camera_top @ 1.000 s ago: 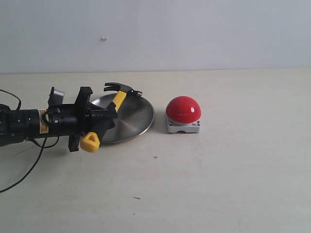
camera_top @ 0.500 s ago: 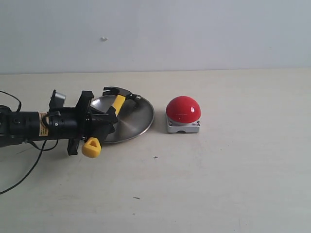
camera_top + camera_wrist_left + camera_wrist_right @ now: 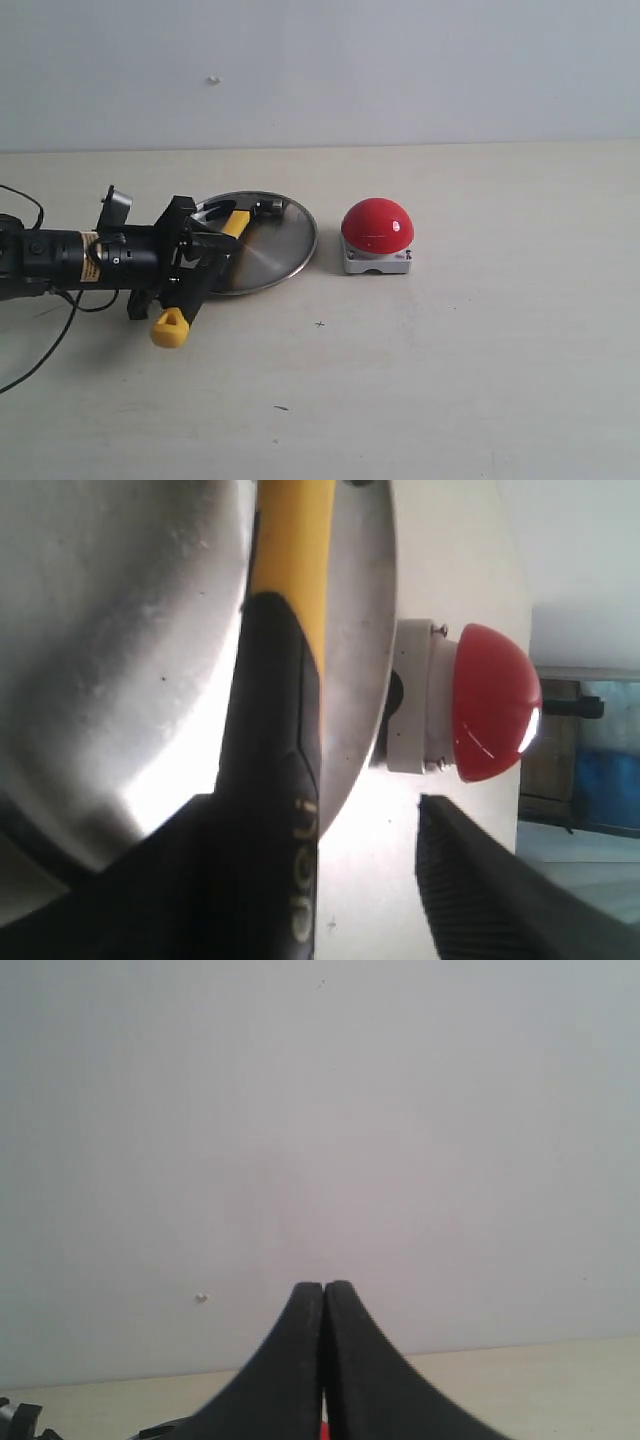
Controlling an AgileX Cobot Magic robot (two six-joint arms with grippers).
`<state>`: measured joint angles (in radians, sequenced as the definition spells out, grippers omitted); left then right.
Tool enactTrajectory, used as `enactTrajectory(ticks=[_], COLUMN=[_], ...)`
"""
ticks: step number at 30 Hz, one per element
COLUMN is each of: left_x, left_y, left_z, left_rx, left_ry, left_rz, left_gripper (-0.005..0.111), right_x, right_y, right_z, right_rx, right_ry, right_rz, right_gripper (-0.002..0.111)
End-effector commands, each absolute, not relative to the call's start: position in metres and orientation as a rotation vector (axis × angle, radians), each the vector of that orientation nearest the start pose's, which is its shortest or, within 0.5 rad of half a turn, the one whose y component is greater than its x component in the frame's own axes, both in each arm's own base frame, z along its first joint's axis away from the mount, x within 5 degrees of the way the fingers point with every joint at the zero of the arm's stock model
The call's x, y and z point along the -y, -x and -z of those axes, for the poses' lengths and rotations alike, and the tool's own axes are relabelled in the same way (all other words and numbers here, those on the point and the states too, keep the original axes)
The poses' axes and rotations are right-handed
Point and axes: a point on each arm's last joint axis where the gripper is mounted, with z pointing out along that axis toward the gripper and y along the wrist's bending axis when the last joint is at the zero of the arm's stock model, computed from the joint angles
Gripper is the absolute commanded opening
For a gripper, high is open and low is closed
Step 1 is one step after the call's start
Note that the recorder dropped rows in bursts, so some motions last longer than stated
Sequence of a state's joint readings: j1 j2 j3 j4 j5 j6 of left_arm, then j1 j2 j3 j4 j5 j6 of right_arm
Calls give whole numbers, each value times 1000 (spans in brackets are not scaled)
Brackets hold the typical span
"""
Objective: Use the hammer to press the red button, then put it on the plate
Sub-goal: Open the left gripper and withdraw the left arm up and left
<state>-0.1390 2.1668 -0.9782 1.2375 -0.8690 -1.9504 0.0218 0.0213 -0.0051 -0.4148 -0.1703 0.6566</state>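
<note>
The hammer (image 3: 236, 221) lies with its dark head on the silver plate (image 3: 275, 252), and its yellow tip (image 3: 170, 328) hangs off the plate's near left rim. My left gripper (image 3: 205, 256) stands open around the black grip. In the left wrist view the handle (image 3: 285, 680) rests against one finger, and the other finger (image 3: 470, 880) stands clear of it with bare table between. The red button (image 3: 377, 225) sits on its grey base to the right of the plate, also seen as the red button (image 3: 492, 702). My right gripper (image 3: 324, 1292) is shut on nothing and faces the wall.
The left arm (image 3: 70, 258) and its black cable (image 3: 50, 355) lie along the table's left side. A pale wall (image 3: 320, 70) rises behind the table. The right arm is outside the exterior view.
The hammer came down: its head dropped onto the plate and its yellow tip swung lower and left. The left gripper sank with it and its jaws parted from the handle.
</note>
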Motion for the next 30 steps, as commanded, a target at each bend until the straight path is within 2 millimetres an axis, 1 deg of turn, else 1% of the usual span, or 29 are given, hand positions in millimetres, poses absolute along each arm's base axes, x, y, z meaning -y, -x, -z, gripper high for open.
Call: enactTrajectory(ticks=[1, 3, 5, 8, 11, 14, 17, 20, 22, 24, 26, 28, 30], left_x=[114, 115, 116, 114, 109, 102, 100, 99, 99, 98, 97, 96, 93], left_y=[-365, -368, -371, -375, -379, -382, -381, -380, -378, -375, -370, -364, -355], left_z=[-81, -84, -91, -102, -114, -122, -129, -140, -151, -163, -177, -190, -204], left_rx=[-2463, -2481, -2481, -2468, -2455, -2454, -2452, -2427, -2406, -2386, -2355, -2332, -2302], left_ry=[355, 294, 232, 184, 166, 150, 96, -6, -56, -99, -136, -189, -212], left_rz=[1290, 1282, 1270, 1218, 1096, 957, 897, 850, 829, 811, 797, 764, 721], left_gripper=[57, 57, 57, 57, 57, 57, 57, 55, 48, 34, 15, 0, 0], right_x=[-7, -7, -7, -7, -7, -7, -7, -7, -7, -7, -7, -7, -7], right_y=[-55, -55, -55, -55, -55, -55, -55, -55, -55, -55, -55, -55, -55], right_z=[-226, -226, -226, -226, -226, -226, -226, -226, -226, -226, -226, -226, -226], right_rx=[-1350, -1350, -1350, -1349, -1349, -1349, -1349, -1349, -1349, -1349, -1349, -1349, -1349], right_ry=[-90, -90, -90, -89, -89, -89, -89, -89, -89, -89, -89, -89, -89], right_rz=[-268, -268, -268, -268, -268, -268, -268, -268, -268, -268, -268, -268, -268], right_gripper=[0, 0, 0, 0, 0, 0, 0, 0, 0, 0, 0, 0, 0])
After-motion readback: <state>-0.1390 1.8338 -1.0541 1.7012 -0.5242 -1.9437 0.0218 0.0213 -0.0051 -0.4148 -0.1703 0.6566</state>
